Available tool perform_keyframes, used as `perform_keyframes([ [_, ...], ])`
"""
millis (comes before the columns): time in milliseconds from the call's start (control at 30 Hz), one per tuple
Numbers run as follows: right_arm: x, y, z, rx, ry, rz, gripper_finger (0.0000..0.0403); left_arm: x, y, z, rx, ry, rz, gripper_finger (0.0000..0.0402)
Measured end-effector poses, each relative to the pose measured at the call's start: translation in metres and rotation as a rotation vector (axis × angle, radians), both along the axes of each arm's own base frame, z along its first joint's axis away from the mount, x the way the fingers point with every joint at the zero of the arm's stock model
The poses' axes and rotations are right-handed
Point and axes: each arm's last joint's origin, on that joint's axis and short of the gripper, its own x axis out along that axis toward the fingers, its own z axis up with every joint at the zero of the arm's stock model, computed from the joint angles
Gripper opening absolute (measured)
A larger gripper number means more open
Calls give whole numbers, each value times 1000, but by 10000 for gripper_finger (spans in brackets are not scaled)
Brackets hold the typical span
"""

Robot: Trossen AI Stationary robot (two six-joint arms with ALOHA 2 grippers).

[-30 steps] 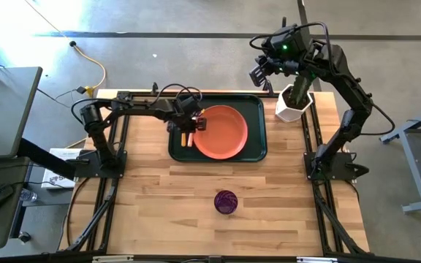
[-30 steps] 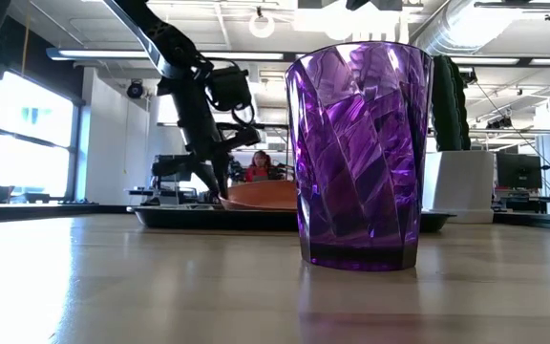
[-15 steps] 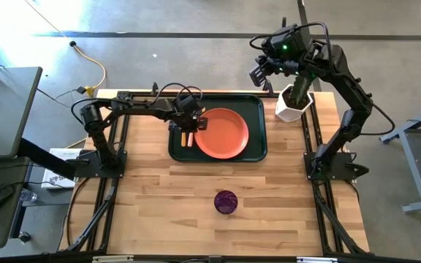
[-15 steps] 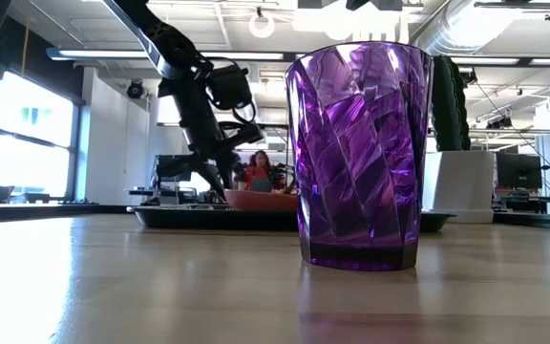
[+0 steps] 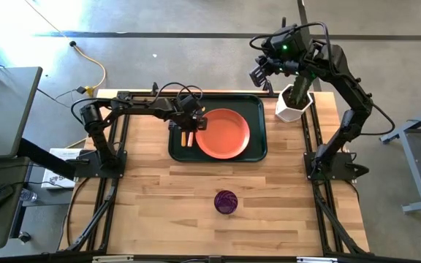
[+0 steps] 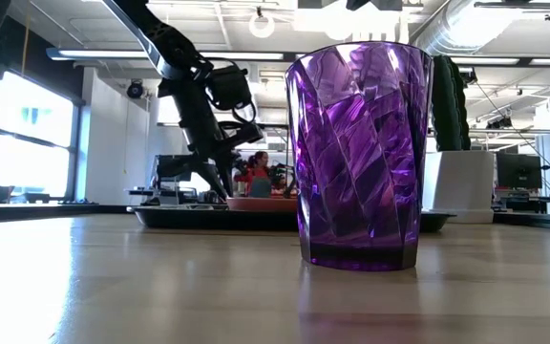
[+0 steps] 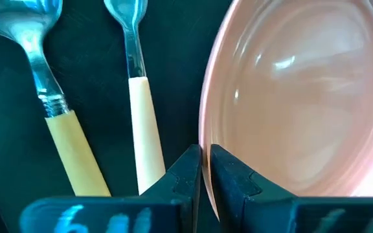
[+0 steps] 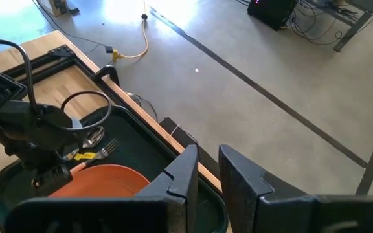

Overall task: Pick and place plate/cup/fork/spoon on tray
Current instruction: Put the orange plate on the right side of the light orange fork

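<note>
The orange-salmon plate [image 5: 225, 134] lies on the dark green tray [image 5: 256, 109]. It shows low behind the cup in the low view [image 6: 259, 203]. My left gripper [image 5: 196, 122] is shut on the plate's left rim. The fork [image 7: 56, 110] and the spoon [image 7: 138, 97] lie side by side on the tray floor, left of the plate, with their handles toward the near edge. The purple cup [image 5: 226, 201] stands upright on the table near the front edge. My right gripper [image 5: 263, 73] hangs high beyond the table's far edge, slightly open and empty. My left gripper pinches the plate's left rim [image 7: 206, 139] between its two fingers [image 7: 188, 169]. The fingers come from above and from the table's left, slanting down. The plate lies about flat on the tray, its right part resting on the tray floor.
A white planter [image 5: 293, 106] with a green cactus [image 6: 447, 100] stands at the table's far right, beside the tray. The table between the tray and the cup is bare wood [image 5: 196, 183]. A person [image 6: 259, 167] sits in the room far behind the table.
My left gripper has stayed at the plate's left rim. The plate was tilted with its right side raised; it has come down nearly flat on the tray and shifted slightly toward the table's right.
</note>
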Motion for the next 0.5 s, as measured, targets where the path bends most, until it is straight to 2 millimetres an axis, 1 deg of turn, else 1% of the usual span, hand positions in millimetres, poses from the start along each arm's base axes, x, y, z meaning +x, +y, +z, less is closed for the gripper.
perform_keyframes([
  [367, 0, 0, 0, 1, 3, 0, 53, -5, 9, 0, -11, -4, 10, 26],
  [500, 0, 0, 0, 2, 2, -1, 53, -5, 9, 0, -9, -4, 5, 26],
])
